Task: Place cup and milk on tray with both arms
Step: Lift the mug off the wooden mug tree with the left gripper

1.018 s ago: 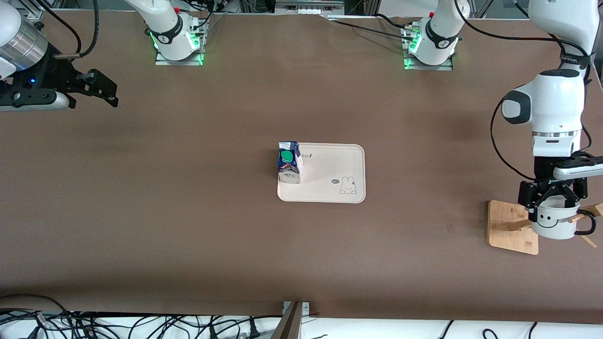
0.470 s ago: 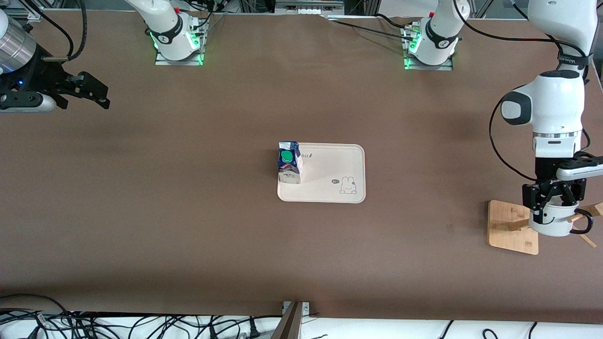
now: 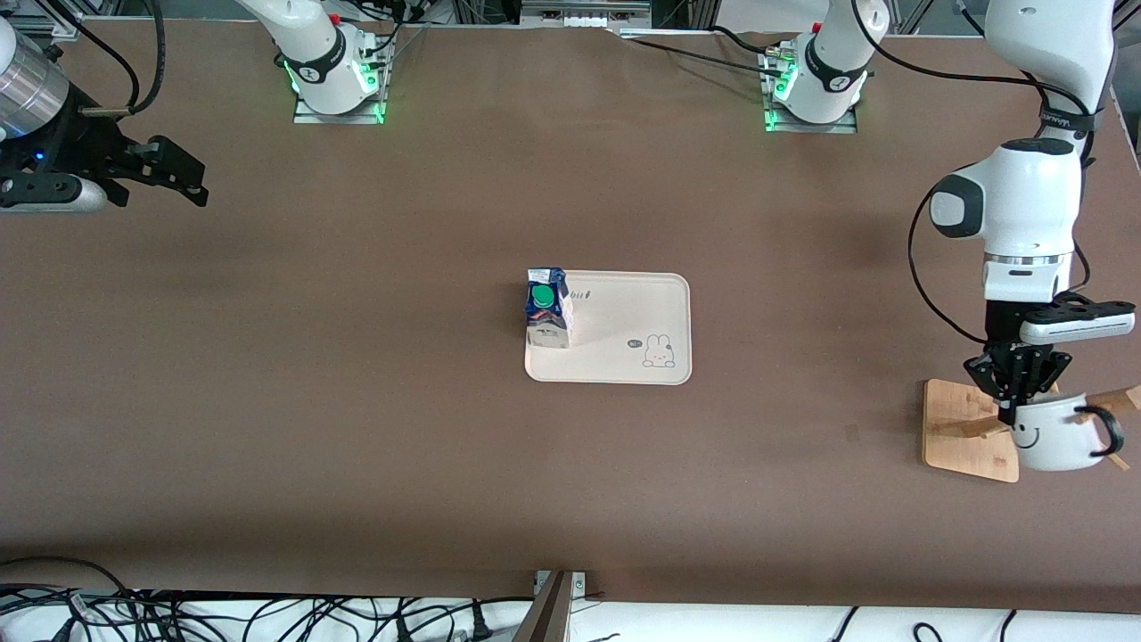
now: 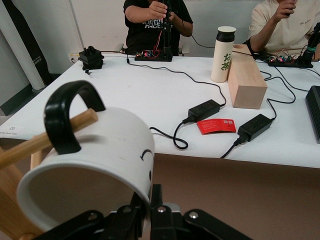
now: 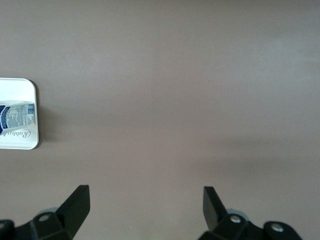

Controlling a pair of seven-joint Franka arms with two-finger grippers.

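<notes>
The cup (image 3: 1056, 439) hangs by its black handle on a peg of the wooden rack (image 3: 967, 437) at the left arm's end of the table. My left gripper (image 3: 1012, 406) is shut on the cup's rim. In the left wrist view the cup (image 4: 95, 165) fills the near field, with the peg (image 4: 30, 145) through its handle and my left gripper (image 4: 152, 197) pinching the wall. The milk (image 3: 546, 308) stands upright on the tray (image 3: 624, 348) mid-table, at the tray's end toward the right arm. My right gripper (image 3: 192, 178) is open and empty over bare table at the right arm's end. The right wrist view shows my right gripper (image 5: 145, 200), the tray's corner (image 5: 20, 90) and the milk (image 5: 17, 116).
The rack's square base and slanted pegs surround the cup. Both arm bases (image 3: 334, 85) stand along the table's edge farthest from the front camera. Cables (image 3: 178, 615) lie past the edge nearest that camera. A white bench (image 4: 210, 85) with cables and a wooden box lies past the table.
My left gripper has closed on the cup's rim and the cup has tilted and shifted slightly on its peg. My right gripper drew back toward its end of the table, then held still.
</notes>
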